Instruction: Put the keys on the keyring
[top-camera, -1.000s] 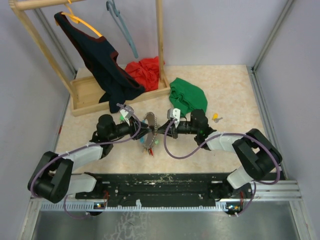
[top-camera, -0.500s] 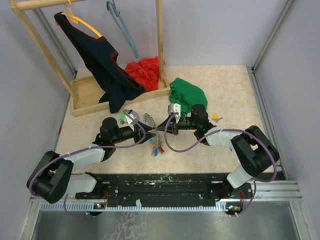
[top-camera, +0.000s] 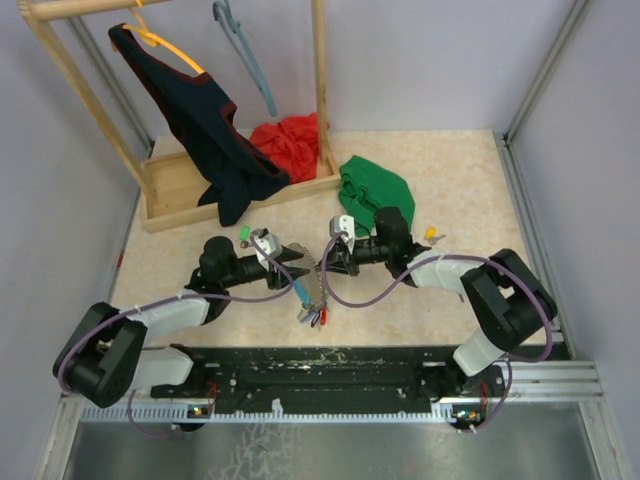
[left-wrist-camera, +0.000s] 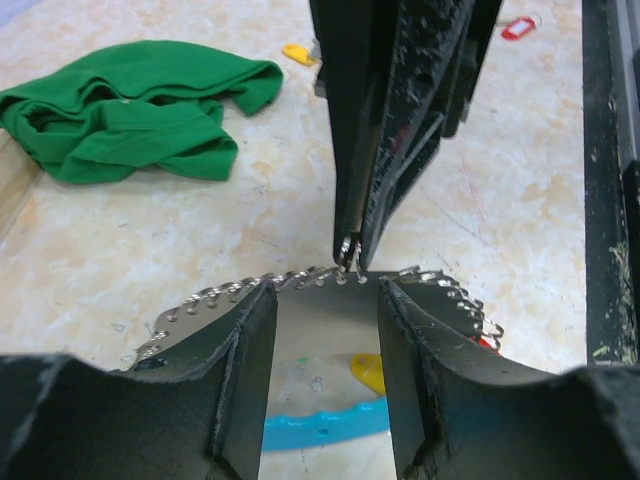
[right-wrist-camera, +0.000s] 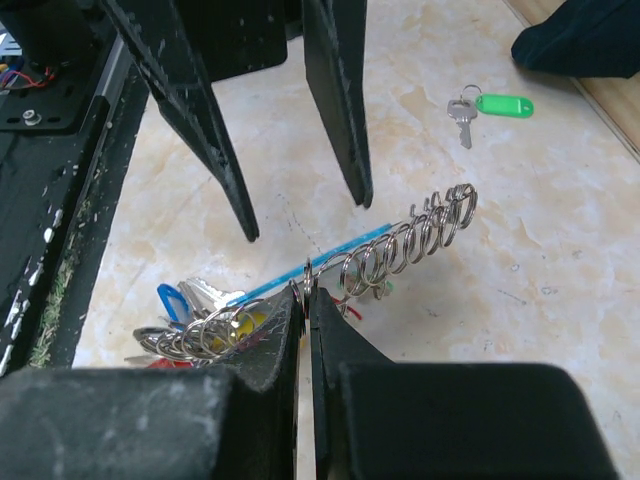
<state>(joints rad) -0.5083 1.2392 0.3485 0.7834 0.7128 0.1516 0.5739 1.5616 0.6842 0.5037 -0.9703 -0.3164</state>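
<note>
right gripper (right-wrist-camera: 303, 297) pinching keyring (right-wrist-camera: 420, 235) wire | left gripper (left-wrist-camera: 325, 290) spread, ring crosswise at its tips | green-tagged key (right-wrist-camera: 490, 106) nearer left arm

Left wrist cam: own fingers (left-wrist-camera: 235, 390) are covering both ends of the keyring (left-wrist-camera: 300, 279) wire arc and most of the light-blue segment (left-wrist-camera: 320, 424). The yellow tag (left-wrist-camera: 368, 372) is peeking out only partly. The right gripper (left-wrist-camera: 351, 258) is getting clipped by the top edge.

Right wrist cam: its fingers (right-wrist-camera: 268, 352) are hiding part of the key cluster (right-wrist-camera: 205, 325). The left gripper (right-wrist-camera: 306, 218) is running off the top.

Top cam: the key cluster is reading too small to pick apart, and the wooden rack (top-camera: 322, 90) is getting cut by the top edge.
</note>
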